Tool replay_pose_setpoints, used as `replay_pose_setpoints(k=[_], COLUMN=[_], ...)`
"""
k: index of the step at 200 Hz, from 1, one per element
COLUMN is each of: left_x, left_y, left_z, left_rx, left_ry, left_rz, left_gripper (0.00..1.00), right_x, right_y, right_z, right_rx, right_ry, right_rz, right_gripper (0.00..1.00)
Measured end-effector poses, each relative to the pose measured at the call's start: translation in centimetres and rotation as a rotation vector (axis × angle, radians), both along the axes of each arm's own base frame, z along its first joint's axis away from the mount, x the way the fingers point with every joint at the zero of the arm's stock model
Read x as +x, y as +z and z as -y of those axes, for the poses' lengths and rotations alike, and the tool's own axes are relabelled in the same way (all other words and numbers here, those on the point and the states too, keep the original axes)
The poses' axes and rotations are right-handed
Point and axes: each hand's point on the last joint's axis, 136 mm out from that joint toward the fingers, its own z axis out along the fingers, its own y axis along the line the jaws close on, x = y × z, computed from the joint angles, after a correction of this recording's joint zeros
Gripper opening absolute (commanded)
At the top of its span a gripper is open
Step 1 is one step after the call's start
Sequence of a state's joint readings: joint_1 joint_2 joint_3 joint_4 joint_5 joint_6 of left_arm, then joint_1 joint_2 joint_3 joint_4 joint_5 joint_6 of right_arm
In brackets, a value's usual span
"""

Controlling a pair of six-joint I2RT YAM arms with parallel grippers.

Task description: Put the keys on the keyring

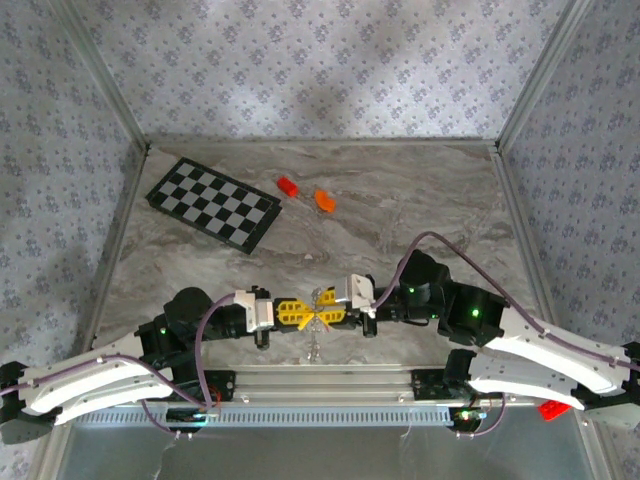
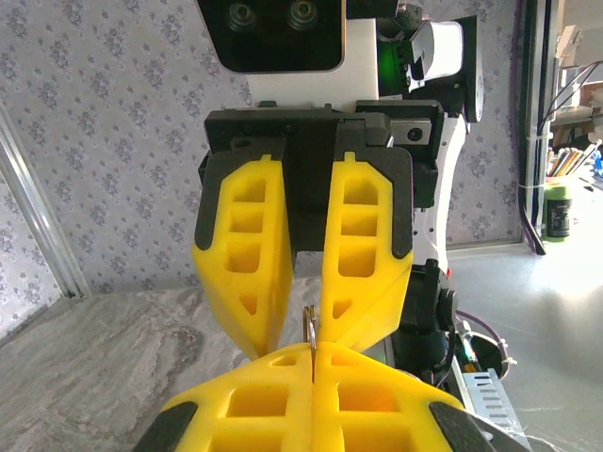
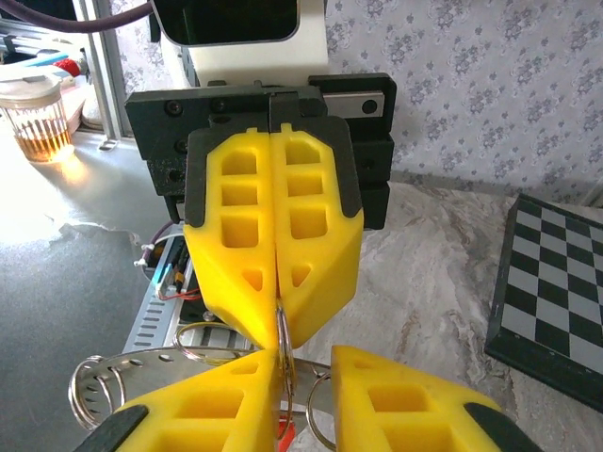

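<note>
Overhead view: left gripper [image 1: 296,312] and right gripper [image 1: 338,312] meet tip to tip at lower centre of frame, near the front edge of the counter [image 1: 420,210]. The keyring [image 1: 318,302] is a tiny silvery glint between them, and the thin bits hanging below it are too small to identify. Left wrist view: left gripper [image 2: 312,363] at bottom edge, cut off, jaws pressed together on an edge-on sliver of keyring [image 2: 309,325]. The right gripper [image 2: 303,331] faces it from above, jaws narrowly apart, ring in the gap, contact unclear. Right wrist view: left gripper [image 3: 277,315] jaws fully closed on the keyring [image 3: 282,353] wire. Right gripper [image 3: 303,365] at bottom, jaws slightly apart, wire running by the left-hand one; more loops at lower left, partly hidden. Red speck at bottom edge, likely the key [image 3: 281,432], mostly hidden. Checkered board [image 1: 212,204], red brick [image 1: 287,185] and orange block [image 1: 325,200] sit in upper-middle frame, well apart from the jaws
</note>
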State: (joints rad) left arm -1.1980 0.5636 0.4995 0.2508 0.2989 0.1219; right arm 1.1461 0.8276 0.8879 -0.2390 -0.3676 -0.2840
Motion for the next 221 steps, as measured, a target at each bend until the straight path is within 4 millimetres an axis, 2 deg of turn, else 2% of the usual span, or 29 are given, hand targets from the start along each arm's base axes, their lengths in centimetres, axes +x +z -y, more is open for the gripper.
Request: replay_pose_setpoints(k=[46,89,119,158,221], left_x=[0.2,0.3,0.9,1.8,2.3], left_y=[0.0,-0.1,-1.0,-0.9,-1.8], left_z=[0.0,0.0,0.0,-0.5,0.0], left_rx=[-0.001,0.004,0.047,0.107,0.162], left_ry=[0.011,0.015,0.05,0.115,0.131], left_rz=[-0.001,-0.003,-0.014,-0.027,-0.045], left_gripper=[0.0,0.0,0.19,0.29,0.32], right_x=[-0.2,-0.2,0.1,1.4,2.0], right_y=[-0.2,-0.3,-1.0,-1.8,-3.3], right_z=[0.1,0.1,0.4,1.4,2.1], right_rx=[-0.007,-0.014,-0.057,-0.18,-0.342], right_ry=[0.009,0.008,-0.017,-0.092,-0.114], right_rz=[-0.008,-0.007,-0.008,0.018,0.031], right_gripper=[0.0,0.0,0.0,0.0,0.0])
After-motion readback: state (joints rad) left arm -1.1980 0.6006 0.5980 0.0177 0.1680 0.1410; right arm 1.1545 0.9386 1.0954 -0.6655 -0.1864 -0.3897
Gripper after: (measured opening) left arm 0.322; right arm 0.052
